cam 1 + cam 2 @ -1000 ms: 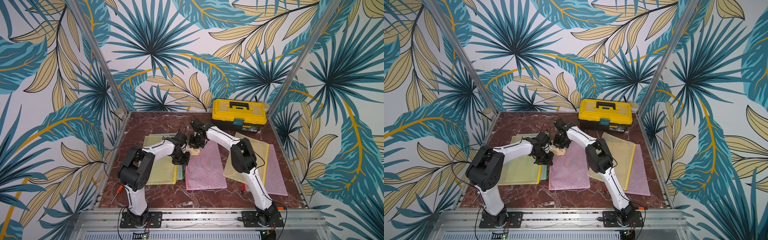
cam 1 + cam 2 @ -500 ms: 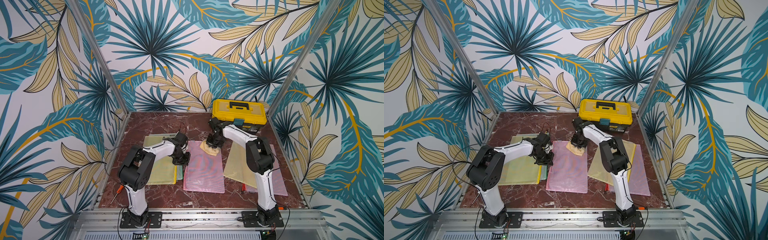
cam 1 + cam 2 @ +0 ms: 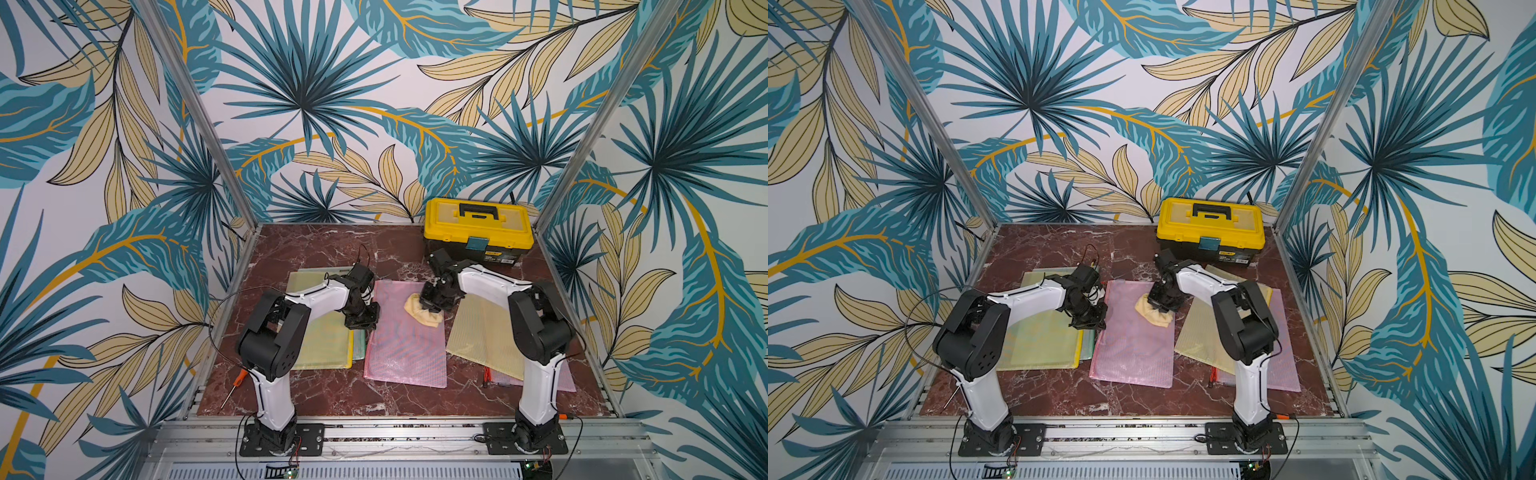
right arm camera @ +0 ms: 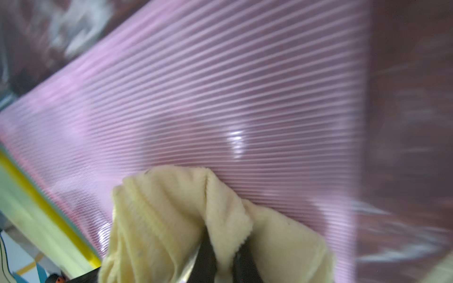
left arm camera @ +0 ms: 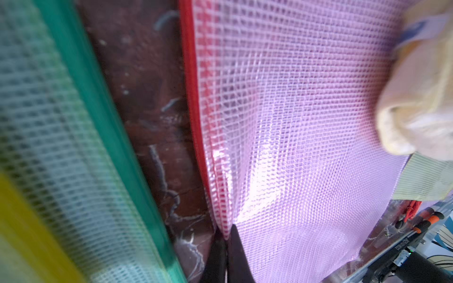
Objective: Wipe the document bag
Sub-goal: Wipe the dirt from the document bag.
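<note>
- The right gripper (image 3: 430,306), closed on the cream cloth (image 3: 417,311), has swept across the pink document bag (image 3: 405,353), from the bag's far left corner to its far right edge;
- the right arm (image 3: 540,328) has swung its elbow outward, away from the bag's right side

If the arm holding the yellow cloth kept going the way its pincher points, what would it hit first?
Most likely the pink document bag: the right gripper, shut on the yellow cloth, points down at it with only that cloth between. The blur hides whether they touch.
</note>
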Tool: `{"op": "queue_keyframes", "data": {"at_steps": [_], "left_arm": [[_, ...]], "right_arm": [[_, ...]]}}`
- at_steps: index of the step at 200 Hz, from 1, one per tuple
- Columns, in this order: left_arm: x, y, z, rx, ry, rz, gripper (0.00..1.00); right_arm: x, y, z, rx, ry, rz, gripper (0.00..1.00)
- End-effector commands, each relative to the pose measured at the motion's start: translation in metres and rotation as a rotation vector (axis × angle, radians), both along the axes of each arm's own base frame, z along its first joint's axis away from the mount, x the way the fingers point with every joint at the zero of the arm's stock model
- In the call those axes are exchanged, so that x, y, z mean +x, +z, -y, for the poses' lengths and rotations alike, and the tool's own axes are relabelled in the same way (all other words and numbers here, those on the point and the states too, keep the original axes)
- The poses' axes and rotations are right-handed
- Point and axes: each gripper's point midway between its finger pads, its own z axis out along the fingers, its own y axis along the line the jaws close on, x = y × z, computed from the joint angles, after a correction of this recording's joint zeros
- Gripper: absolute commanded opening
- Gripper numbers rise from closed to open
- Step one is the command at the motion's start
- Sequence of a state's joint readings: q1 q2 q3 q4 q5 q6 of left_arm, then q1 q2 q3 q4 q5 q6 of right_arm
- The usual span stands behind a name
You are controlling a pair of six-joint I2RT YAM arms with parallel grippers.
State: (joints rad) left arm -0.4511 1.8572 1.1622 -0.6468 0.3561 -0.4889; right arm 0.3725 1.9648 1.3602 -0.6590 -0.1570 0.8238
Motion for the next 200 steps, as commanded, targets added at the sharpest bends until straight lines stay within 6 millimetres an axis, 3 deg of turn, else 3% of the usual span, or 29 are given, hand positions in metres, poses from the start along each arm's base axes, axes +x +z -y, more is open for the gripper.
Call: {"op": "queue_keyframes", "data": {"at_steps": [1, 18, 46, 63, 73, 88, 118, 134, 147, 155, 167, 200], "left_arm": [[0.010, 0.001, -0.005, -0.001, 0.043, 0.009, 0.00], [0.015, 0.004, 0.000, -0.028, 0.055, 0.021, 0.00], [0.023, 0.005, 0.008, -0.095, 0.089, 0.017, 0.00], [0.026, 0.003, 0.009, -0.103, 0.101, 0.012, 0.00], [0.026, 0.002, 0.007, -0.101, 0.107, 0.010, 0.00], [0.027, 0.001, 0.005, -0.097, 0.114, 0.011, 0.00], [0.028, -0.003, -0.001, -0.094, 0.132, 0.005, 0.00], [0.029, -0.004, -0.003, -0.097, 0.140, 0.001, 0.00], [0.031, -0.003, -0.004, -0.099, 0.148, 0.002, 0.00], [0.033, -0.002, -0.004, -0.104, 0.160, 0.001, 0.00], [0.037, 0.000, -0.003, -0.117, 0.176, 0.005, 0.00], [0.050, 0.003, -0.002, -0.133, 0.218, 0.008, 0.00]], "right_arm": [[-0.021, -0.002, 0.015, -0.109, 0.047, -0.042, 0.00], [-0.021, 0.000, -0.024, -0.047, 0.091, -0.023, 0.00], [-0.026, -0.003, -0.125, 0.086, 0.226, -0.020, 0.00], [-0.030, -0.008, -0.153, 0.088, 0.274, -0.029, 0.00], [-0.032, -0.012, -0.153, 0.090, 0.271, -0.040, 0.00], [-0.035, -0.019, -0.133, 0.053, 0.258, -0.050, 0.00], [-0.050, -0.033, -0.037, -0.021, 0.121, -0.109, 0.00], [-0.061, -0.026, 0.013, -0.062, 0.048, -0.106, 0.00], [-0.065, -0.011, 0.031, -0.115, 0.049, -0.080, 0.00], [-0.065, -0.003, 0.029, -0.118, 0.065, -0.071, 0.00], [-0.064, 0.003, 0.010, -0.094, 0.103, -0.057, 0.00], [-0.075, -0.004, -0.085, -0.046, 0.278, -0.062, 0.00]]}}
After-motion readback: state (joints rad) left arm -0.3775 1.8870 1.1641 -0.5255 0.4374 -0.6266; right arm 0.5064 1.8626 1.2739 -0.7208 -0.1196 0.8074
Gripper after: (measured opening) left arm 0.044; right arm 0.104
